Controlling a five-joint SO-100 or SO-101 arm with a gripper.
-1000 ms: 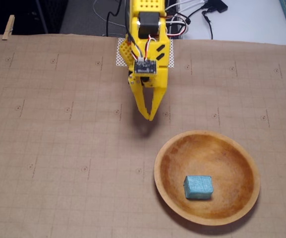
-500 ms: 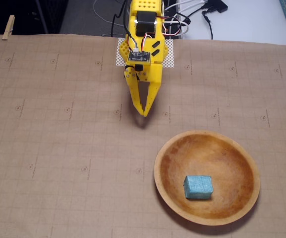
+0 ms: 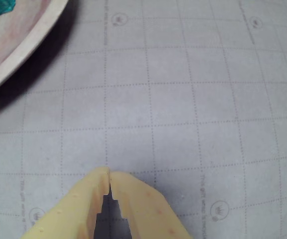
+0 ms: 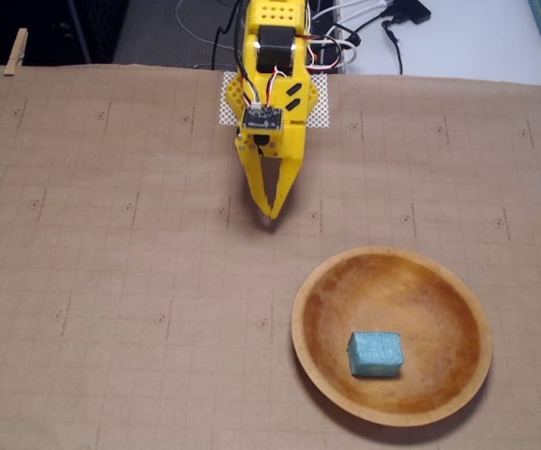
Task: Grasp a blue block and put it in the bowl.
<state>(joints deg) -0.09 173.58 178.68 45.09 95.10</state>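
From my station I see tan gridded paper covering the table, pinned by a wooden clothespin at its top left corner, with cables and a pale desktop behind. The yellow two-finger gripper hangs over bare paper, its fingertips pressed together and holding nothing. To its right in the fixed view sits the wide orange-brown wooden bowl, and the small teal-blue rectangular block lies inside it, well apart from the gripper.
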